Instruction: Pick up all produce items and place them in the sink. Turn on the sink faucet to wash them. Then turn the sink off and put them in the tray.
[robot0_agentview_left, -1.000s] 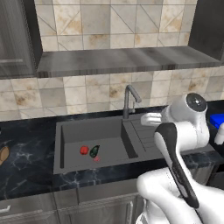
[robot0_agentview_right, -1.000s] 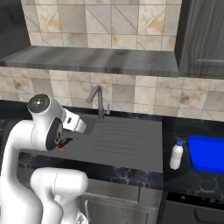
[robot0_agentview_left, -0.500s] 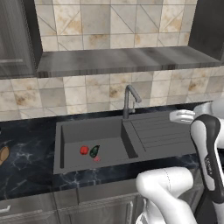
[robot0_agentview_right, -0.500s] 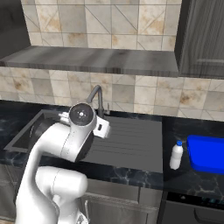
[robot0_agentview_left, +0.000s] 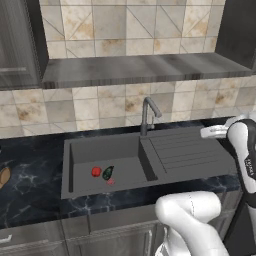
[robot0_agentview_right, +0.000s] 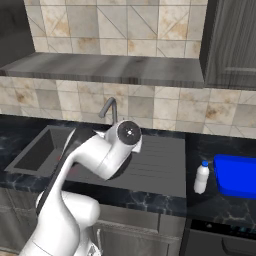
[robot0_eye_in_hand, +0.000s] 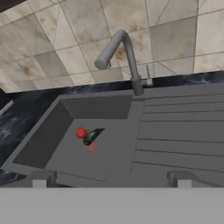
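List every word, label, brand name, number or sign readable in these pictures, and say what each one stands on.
No text can be read anywhere.
Robot arm: a small dark marking on its side, too small and blurred to read.
White bottle: no label shows.
Blue tray, sink, faucet, wall tiles: plain, no lettering.
Red spot on the basin floor: a mark, not a sign.

A wall of beige marbled square tiles (robot0_agentview_left: 125, 27) rises behind the black white-veined stone countertop (robot0_agentview_left: 30, 185). A long grey stone-look shelf (robot0_agentview_left: 145, 70) juts from it at twelve o'clock, with dark grey upper cabinets (robot0_agentview_right: 232, 45) at ten and two o'clock. Grey lower cabinet fronts (robot0_agentview_left: 75, 232) sit below at six o'clock.
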